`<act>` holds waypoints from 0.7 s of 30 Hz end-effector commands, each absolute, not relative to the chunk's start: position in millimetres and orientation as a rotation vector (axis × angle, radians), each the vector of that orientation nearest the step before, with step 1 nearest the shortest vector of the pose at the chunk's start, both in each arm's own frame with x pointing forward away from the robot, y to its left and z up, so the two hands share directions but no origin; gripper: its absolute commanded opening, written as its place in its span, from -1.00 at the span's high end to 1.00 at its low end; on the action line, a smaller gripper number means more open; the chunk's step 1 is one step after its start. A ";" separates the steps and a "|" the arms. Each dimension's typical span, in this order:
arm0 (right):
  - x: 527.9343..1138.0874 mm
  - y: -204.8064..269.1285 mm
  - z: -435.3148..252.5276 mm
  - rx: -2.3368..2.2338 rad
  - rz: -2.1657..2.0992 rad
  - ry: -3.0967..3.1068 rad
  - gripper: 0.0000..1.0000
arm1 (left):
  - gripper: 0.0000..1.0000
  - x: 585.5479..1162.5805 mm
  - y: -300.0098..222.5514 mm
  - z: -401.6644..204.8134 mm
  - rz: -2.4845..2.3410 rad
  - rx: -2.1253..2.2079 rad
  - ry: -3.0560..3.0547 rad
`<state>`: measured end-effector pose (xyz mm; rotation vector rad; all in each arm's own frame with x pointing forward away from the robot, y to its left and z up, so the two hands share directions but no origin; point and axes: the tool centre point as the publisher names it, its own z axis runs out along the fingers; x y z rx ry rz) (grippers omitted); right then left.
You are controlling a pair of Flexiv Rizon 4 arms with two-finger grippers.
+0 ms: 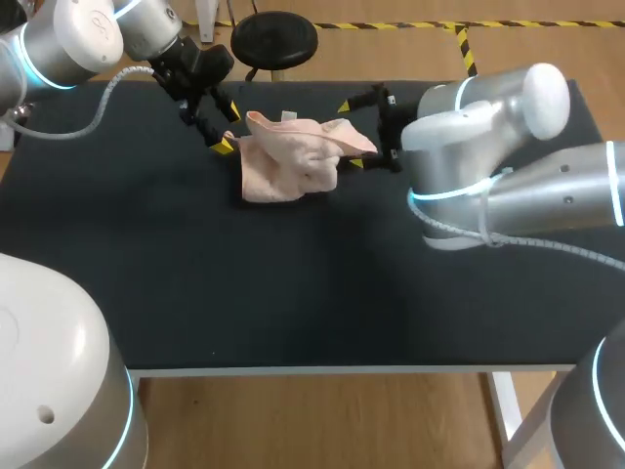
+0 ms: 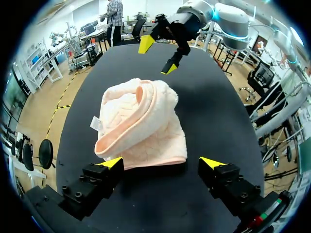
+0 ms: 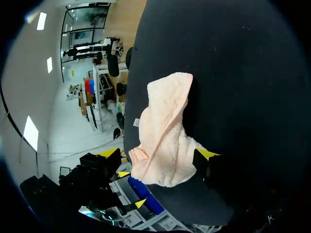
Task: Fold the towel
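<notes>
the pink towel (image 1: 293, 156) lies in a crumpled heap on the black table (image 1: 293, 283), toward its far edge and near the middle, between the 2 grippers. it is bunched and partly rolled over itself, with 1 thick fold curling across the top and a small white tag (image 2: 95, 124) showing at 1 side.

the left gripper (image 1: 227, 128) comes in from the far left corner and sits low at the towel's left side. in the left wrist view its 2 yellow-tipped fingers (image 2: 112, 162) are spread wide, released, with the towel's near hem just ahead of the tips and nothing clamped between them.

the right gripper (image 1: 350, 135) comes in from the right and faces the towel's other side. its fingers are also spread wide apart. in the right wrist view the towel's near end lies between the 2 yellow tips (image 3: 206, 154), close to 1 of them but not pinched from both sides. from the left wrist view this gripper (image 2: 157, 55) sits beyond the heap, fingers apart, holding nothing.
</notes>
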<state>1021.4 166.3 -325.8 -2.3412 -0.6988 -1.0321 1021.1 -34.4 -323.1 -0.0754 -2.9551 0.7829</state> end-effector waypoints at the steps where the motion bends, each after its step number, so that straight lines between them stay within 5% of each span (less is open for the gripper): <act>1: 1039.0 173.3 -326.3 -2.446 -0.887 -0.795 -1.00 | -1.00 1021.2 -34.0 -324.1 0.787 -0.077 -2.954; 16: 1048.1 155.1 -359.5 -2.504 -0.834 -0.791 -1.00 | -1.00 1021.2 -34.0 -324.1 0.787 -0.077 -2.954; 21: 1050.5 152.1 -369.5 -2.512 -0.838 -0.788 -0.21 | -1.00 1021.2 -34.0 -324.1 0.787 -0.077 -2.954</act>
